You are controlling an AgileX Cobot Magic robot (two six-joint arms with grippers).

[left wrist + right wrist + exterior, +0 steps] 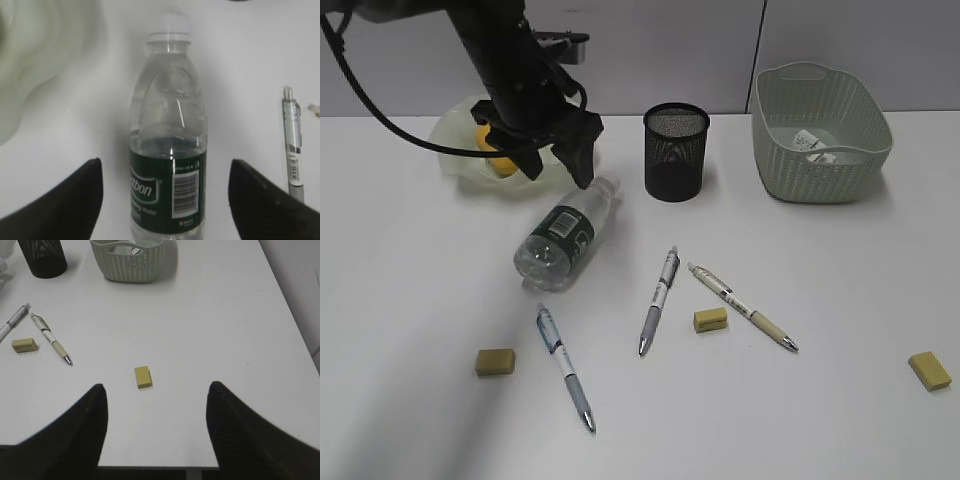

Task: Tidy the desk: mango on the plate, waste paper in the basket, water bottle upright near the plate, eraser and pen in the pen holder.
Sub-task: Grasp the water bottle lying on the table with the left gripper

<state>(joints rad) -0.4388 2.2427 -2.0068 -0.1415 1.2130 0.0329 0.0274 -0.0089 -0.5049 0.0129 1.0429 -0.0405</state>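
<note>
The water bottle (565, 232) (170, 150) lies on its side on the desk (800, 420), cap toward the plate (455, 150) (30, 50). My left gripper (555, 165) (165, 167) hovers open above it, one finger on each side and not touching. The mango (500, 160) rests on the plate, partly hidden by the arm. Waste paper (817, 145) lies in the basket (820, 130) (130, 262). Three pens (565, 365) (660, 300) (740, 305) and three erasers (495, 361) (710, 319) (929, 369) lie loose. My right gripper (157, 387) hangs open over the desk's near edge, just short of an eraser (143, 376).
The black mesh pen holder (675, 150) (42, 257) stands between the plate and the basket, close to the bottle's cap. In the left wrist view a pen (294, 145) lies to the right of the bottle. The desk's front edge runs beneath the right fingers.
</note>
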